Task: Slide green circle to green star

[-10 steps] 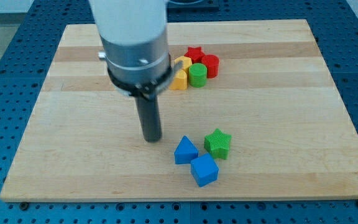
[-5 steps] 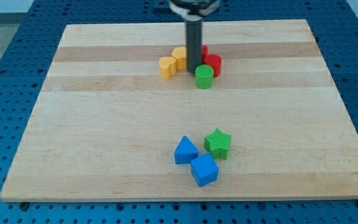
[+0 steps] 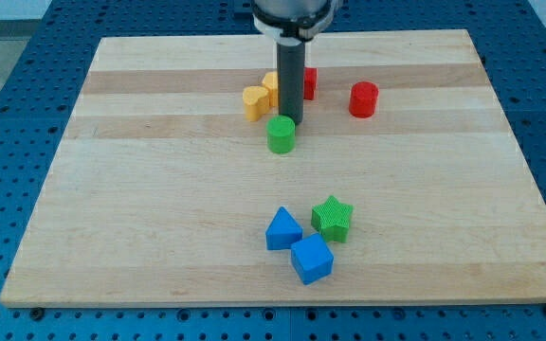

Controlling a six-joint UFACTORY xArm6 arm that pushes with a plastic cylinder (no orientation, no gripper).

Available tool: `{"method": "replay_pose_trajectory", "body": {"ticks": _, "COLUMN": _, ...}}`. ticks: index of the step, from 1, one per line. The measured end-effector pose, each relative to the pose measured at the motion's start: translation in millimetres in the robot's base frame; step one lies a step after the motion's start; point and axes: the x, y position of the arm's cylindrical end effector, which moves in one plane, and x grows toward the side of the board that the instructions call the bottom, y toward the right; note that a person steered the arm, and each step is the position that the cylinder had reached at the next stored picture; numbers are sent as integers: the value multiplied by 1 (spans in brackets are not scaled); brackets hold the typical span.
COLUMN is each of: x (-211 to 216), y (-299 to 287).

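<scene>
The green circle block (image 3: 281,134) stands near the middle of the wooden board (image 3: 140,189). My tip (image 3: 289,120) sits just above it in the view, touching or nearly touching its upper edge. The green star (image 3: 332,218) lies well below, toward the view's bottom, to the right of the circle's line. The star stands beside a blue triangle block (image 3: 282,230) and touches a blue cube (image 3: 311,259).
Two yellow blocks (image 3: 257,98) sit left of my rod. A red block (image 3: 308,82) shows partly behind the rod. A red cylinder (image 3: 364,98) stands alone to the right. Blue pegboard table (image 3: 8,114) surrounds the board.
The green circle has slid down and left, away from the red and yellow cluster. The red cylinder has shifted right. My tip has followed the circle downward.
</scene>
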Motion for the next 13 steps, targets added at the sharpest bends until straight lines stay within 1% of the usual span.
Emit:
{"method": "replay_pose_trajectory", "body": {"ticks": 2, "x": 74, "y": -1}}
{"method": "replay_pose_trajectory", "body": {"ticks": 4, "x": 44, "y": -65}}
{"method": "replay_pose_trajectory", "body": {"ticks": 5, "x": 74, "y": -87}}
{"method": "replay_pose_trajectory", "body": {"ticks": 6, "x": 90, "y": -53}}
{"method": "replay_pose_trajectory", "body": {"ticks": 7, "x": 93, "y": -25}}
{"method": "replay_pose_trajectory", "body": {"ticks": 8, "x": 83, "y": -36}}
{"method": "replay_pose_trajectory", "body": {"ticks": 10, "x": 76, "y": -10}}
{"method": "replay_pose_trajectory", "body": {"ticks": 11, "x": 77, "y": 22}}
{"method": "replay_pose_trajectory", "body": {"ticks": 12, "x": 92, "y": 34}}
{"method": "replay_pose_trajectory", "body": {"ticks": 13, "x": 110, "y": 34}}
